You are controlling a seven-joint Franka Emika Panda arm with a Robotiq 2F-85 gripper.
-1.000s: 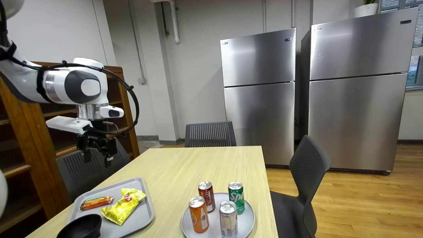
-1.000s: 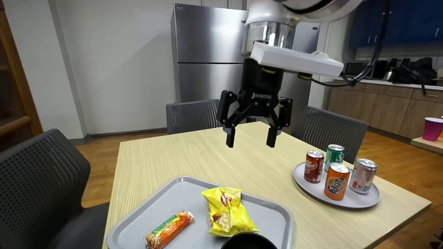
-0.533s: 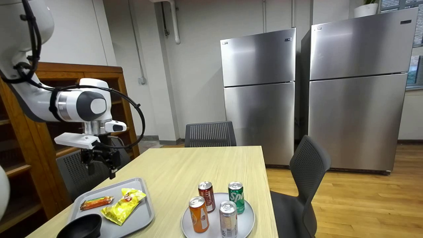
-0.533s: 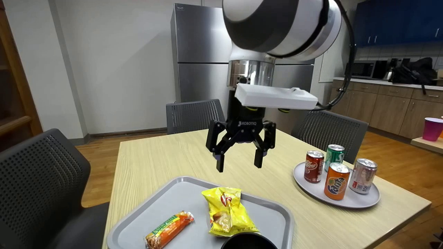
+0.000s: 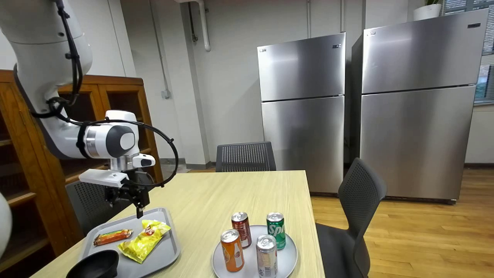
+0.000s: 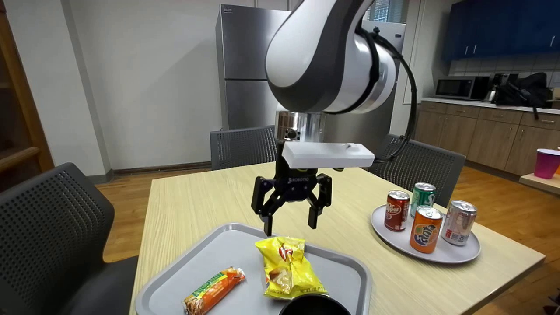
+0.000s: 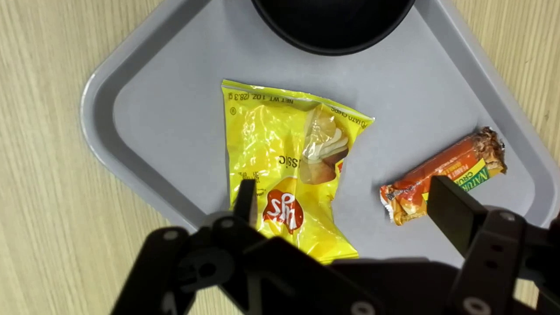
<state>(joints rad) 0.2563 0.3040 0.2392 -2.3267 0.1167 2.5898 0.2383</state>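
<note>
My gripper (image 6: 290, 224) is open and empty, pointing down above the far part of a grey tray (image 6: 218, 253). In the wrist view its fingers (image 7: 345, 197) stand wide apart. A yellow chip bag (image 7: 284, 162) lies on the tray, with one finger overlapping its left edge in that view. An orange-and-green wrapped snack bar (image 7: 446, 175) lies beside it, partly hidden by the other finger. A black bowl (image 7: 334, 26) also sits on the tray, cut off by the frame edge. The gripper appears above these things, touching none. In an exterior view the bag (image 5: 144, 241) lies nearest below.
A round grey plate (image 6: 391, 240) on the wooden table (image 6: 210, 197) holds an orange Fanta can (image 6: 425, 229), a Dr Pepper can (image 6: 397, 211), a green Sprite can (image 6: 423, 200) and a silver can (image 6: 458, 222). Dark chairs (image 5: 247, 156) stand around the table.
The arm has lowered and moved toward the tray, bringing the open gripper down near the chip bag. The tray, its contents, and the plate of cans have not moved.
</note>
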